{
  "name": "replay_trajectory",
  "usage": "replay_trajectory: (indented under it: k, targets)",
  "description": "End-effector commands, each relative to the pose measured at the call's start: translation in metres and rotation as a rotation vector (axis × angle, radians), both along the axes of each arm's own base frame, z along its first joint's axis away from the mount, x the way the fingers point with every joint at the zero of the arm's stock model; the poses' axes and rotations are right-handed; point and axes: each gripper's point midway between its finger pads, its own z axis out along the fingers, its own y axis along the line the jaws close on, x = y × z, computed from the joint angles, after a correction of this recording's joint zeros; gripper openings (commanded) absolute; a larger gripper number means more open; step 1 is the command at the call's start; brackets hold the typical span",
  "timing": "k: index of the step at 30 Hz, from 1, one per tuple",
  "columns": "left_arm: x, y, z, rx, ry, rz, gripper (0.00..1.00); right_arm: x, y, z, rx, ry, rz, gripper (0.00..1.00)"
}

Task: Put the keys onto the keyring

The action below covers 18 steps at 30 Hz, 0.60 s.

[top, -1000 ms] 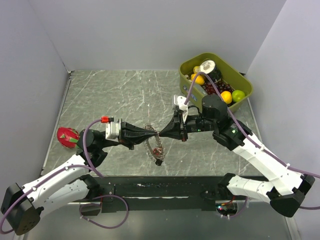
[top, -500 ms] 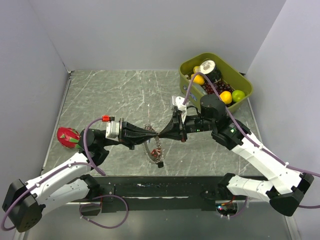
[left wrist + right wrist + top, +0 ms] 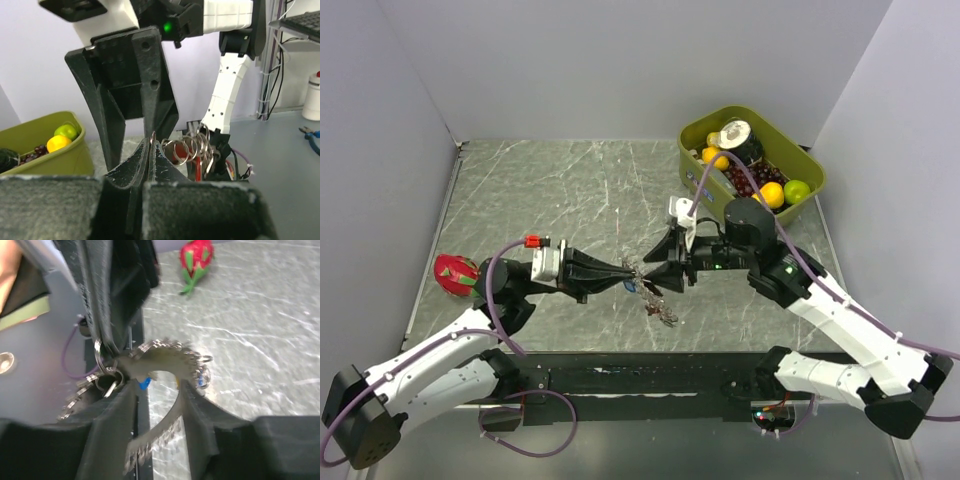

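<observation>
The keyring (image 3: 654, 301), a thin grey ridged ring, hangs from my left gripper (image 3: 627, 268), which is shut on its rim (image 3: 151, 137). Small split rings (image 3: 195, 146) and a red key (image 3: 199, 169) dangle just beyond the left fingertips. My right gripper (image 3: 653, 273) faces the left one tip to tip and stands open. In the right wrist view the blurred keyring (image 3: 165, 351) arcs across the gap between the right fingers (image 3: 117, 407), touching neither pad firmly. A blue key (image 3: 144, 383) hangs under it, and the blue key (image 3: 632, 286) also shows from above.
An olive bin (image 3: 794, 140) of fruit stands at the back right, behind the right arm. A red dragon fruit toy (image 3: 455, 272) lies at the left edge of the marble table (image 3: 540, 190), also seen as the dragon fruit toy (image 3: 196, 257).
My right gripper has opened and let go of the keyring, drawing back slightly to the right. The ring with its keys has swung down and right, hanging from the left gripper alone.
</observation>
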Motion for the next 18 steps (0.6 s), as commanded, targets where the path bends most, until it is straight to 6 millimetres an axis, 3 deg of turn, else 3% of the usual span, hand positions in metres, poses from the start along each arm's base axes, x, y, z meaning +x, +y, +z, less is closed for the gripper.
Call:
replay_trajectory:
  k: [1,8,14,18]
  targets:
    - [-0.003,0.008,0.026,-0.043,-0.103,0.048,0.01,0.007,-0.017,0.017,0.035,-0.105,-0.105,0.62]
    - [0.011,0.003,0.009,0.008,-0.057,0.093,0.01,0.021,-0.036,0.008,0.023,-0.145,-0.246,0.98]
    - [0.051,-0.017,-0.019,0.065,0.06,0.179,0.01,0.021,-0.041,-0.004,0.042,-0.124,-0.286,1.0]
    - [0.107,-0.037,-0.047,0.116,0.181,0.323,0.01,0.018,-0.042,-0.013,0.052,-0.085,-0.296,1.0]
